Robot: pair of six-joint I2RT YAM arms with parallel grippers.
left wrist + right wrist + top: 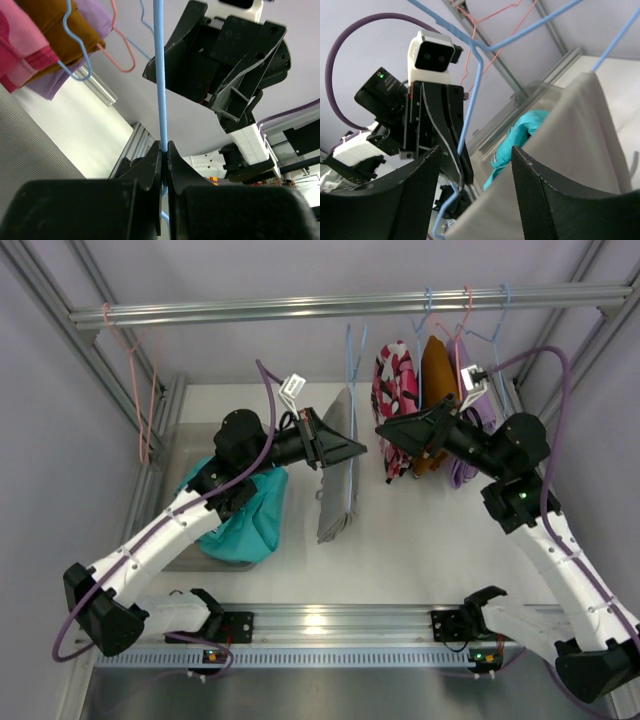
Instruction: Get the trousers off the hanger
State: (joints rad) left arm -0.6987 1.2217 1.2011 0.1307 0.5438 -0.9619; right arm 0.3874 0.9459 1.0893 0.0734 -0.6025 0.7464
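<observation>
Grey trousers [338,480] hang from a blue wire hanger [350,360] that is off the rail, over the middle of the table. My left gripper [355,450] is shut on the hanger's wire [160,90], its jaws pinching the wire [164,149]. My right gripper [385,430] is open and empty, just right of the trousers' top. In the right wrist view its fingers [415,195] stand wide apart, with the grey trousers [570,165] and blue hanger [470,95] in front of the gap [476,172].
A teal cloth [240,515] lies in a clear bin at the left. An empty pink hanger [135,390] hangs on the rail [300,308]. Patterned pink [393,390], brown [437,370] and purple [470,440] garments hang at the back right.
</observation>
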